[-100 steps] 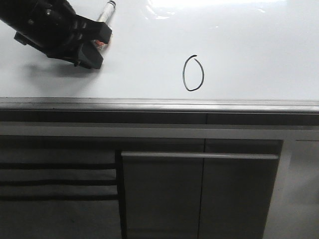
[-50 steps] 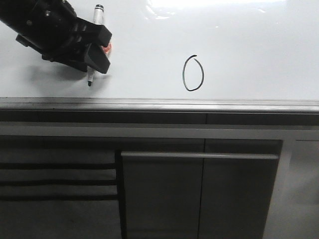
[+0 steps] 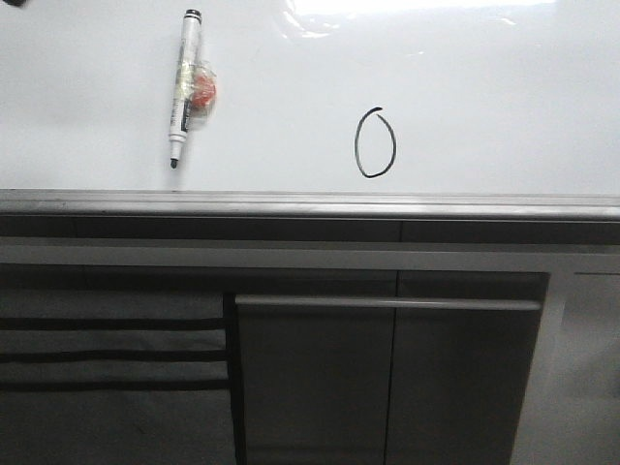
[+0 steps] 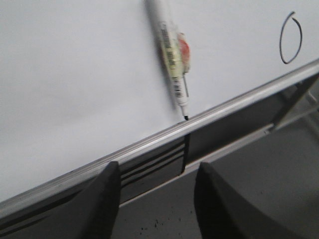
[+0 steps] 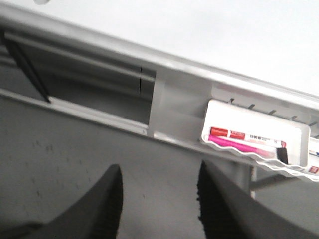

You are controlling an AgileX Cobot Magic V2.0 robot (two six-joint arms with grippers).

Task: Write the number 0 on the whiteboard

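Note:
The number 0 (image 3: 375, 142) is drawn in thin black line on the whiteboard (image 3: 484, 87), a tall oval with a small tail at its top; it also shows in the left wrist view as the number 0 (image 4: 290, 38) on the whiteboard (image 4: 75, 74). A white marker (image 3: 183, 83) with a red blob on its side lies flat on the board, tip toward the grey edge strip (image 3: 310, 203). The marker (image 4: 172, 55) lies free ahead of my left gripper (image 4: 157, 169), which is open and empty, back past the board's edge. My right gripper (image 5: 159, 174) is open and empty over grey floor.
Grey cabinet doors (image 3: 387, 378) with a long handle bar (image 3: 387, 303) stand below the board's edge. In the right wrist view a white tray (image 5: 256, 142) hung under the board's edge holds red and pink markers.
My left gripper has let go of the marker and pulled back out of the front view. The marker now lies loose on the board where it was set down.

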